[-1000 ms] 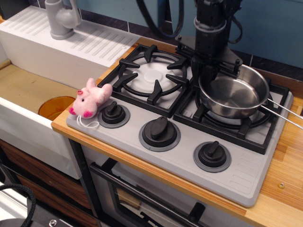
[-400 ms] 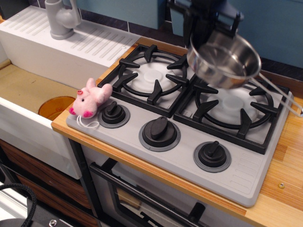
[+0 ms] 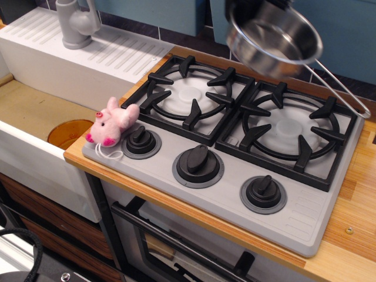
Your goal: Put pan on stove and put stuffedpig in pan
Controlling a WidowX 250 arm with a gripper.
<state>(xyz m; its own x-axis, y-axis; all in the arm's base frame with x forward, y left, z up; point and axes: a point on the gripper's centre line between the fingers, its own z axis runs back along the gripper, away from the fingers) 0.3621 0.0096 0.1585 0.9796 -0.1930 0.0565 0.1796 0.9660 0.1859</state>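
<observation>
Pan: shiny round steel pan (image 3: 275, 40) hung tilted above the grey two-burner stove (image 3: 235, 153).
Pig: small pink plush pig (image 3: 111, 124) lay beside the left knob.
Jaws: gripper mostly hidden, state unclear.

Black gripper (image 3: 258, 6) body, mostly out of frame.

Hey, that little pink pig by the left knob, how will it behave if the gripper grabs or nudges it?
The stuffedpig looks plush and fuzzy, so it will probably squash under the fingers rather than slip. It seems small and likely light, so a nudge may slide it off the stove edge it lies on. Its loose white string tail could snag.
</observation>
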